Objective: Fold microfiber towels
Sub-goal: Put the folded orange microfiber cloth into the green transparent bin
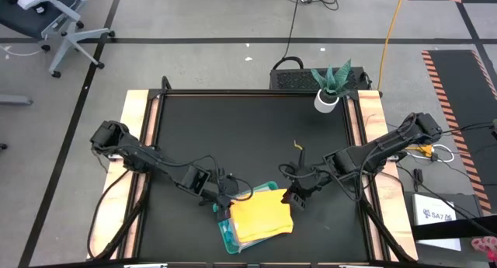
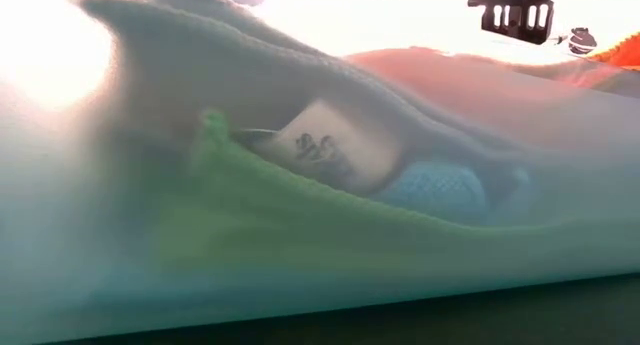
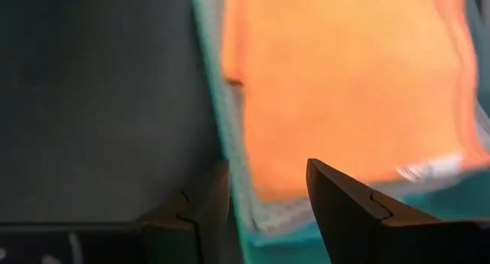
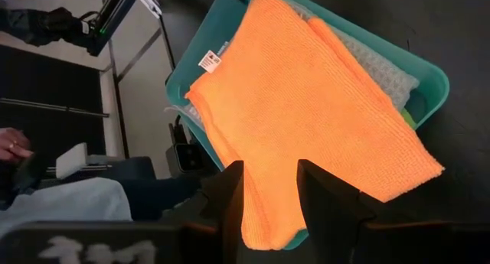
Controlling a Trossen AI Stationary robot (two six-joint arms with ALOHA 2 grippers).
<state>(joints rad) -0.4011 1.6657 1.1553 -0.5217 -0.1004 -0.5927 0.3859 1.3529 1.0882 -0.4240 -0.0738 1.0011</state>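
near the table's front edge, the yellow-orange towel (image 1: 262,216) lies folded on top of the teal tray (image 1: 226,235), over the other towels (image 4: 383,73). the left gripper (image 1: 224,203) straddles the tray's rim, jaws parted, grasping nothing. the right gripper (image 1: 294,196) hovers just above the towel's edge, jaws apart and empty.

- Showing two dark, near-black jointed arms, built from slim links joined by chunkier housings.
- Trailing thin black cables in loops beside the links of both arms.
- Ending in the left claw (image 1: 224,203) and the right claw (image 1: 294,196), each bearing two dark wedge-shaped fingers (image 4: 325,193).
- Displaying a notched, stepped seam along each finger (image 3: 348,210) near its base.
- Carrying faint white markings on the wrist housings.
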